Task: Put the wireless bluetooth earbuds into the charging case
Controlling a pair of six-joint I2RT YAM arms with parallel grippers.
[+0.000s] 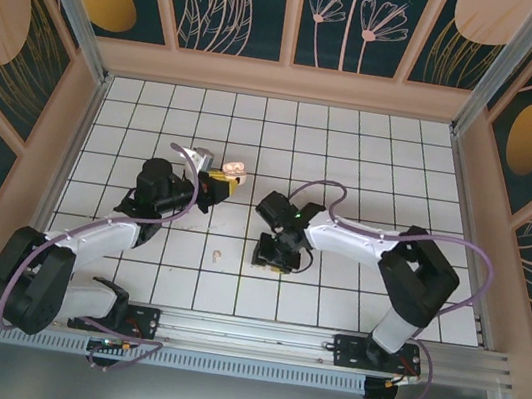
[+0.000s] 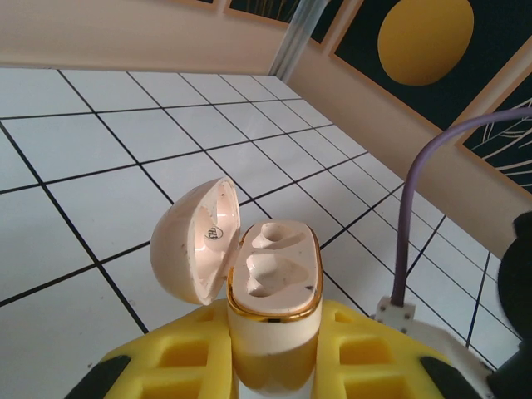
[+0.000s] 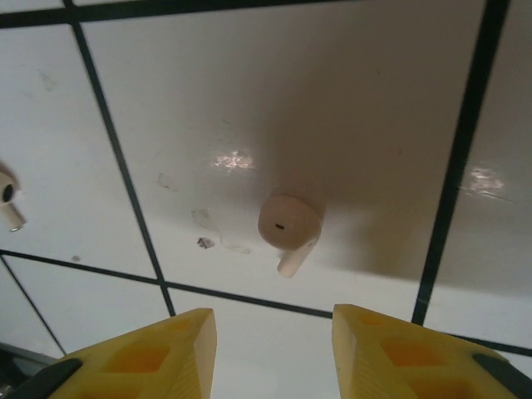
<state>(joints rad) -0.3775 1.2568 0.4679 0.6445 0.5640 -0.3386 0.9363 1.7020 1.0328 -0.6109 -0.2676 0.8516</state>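
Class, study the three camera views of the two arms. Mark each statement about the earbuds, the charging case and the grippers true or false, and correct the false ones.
1. The lid of the charging case stands open. True.
2. The left gripper is shut on the charging case. True.
3. The right gripper is shut on an earbud. False: it is open, and the earbud ahead of it lies untouched on the tiled table.
4. Both earbuds sit in the case. False: its wells are empty; that earbud and a second earbud lie on the table.
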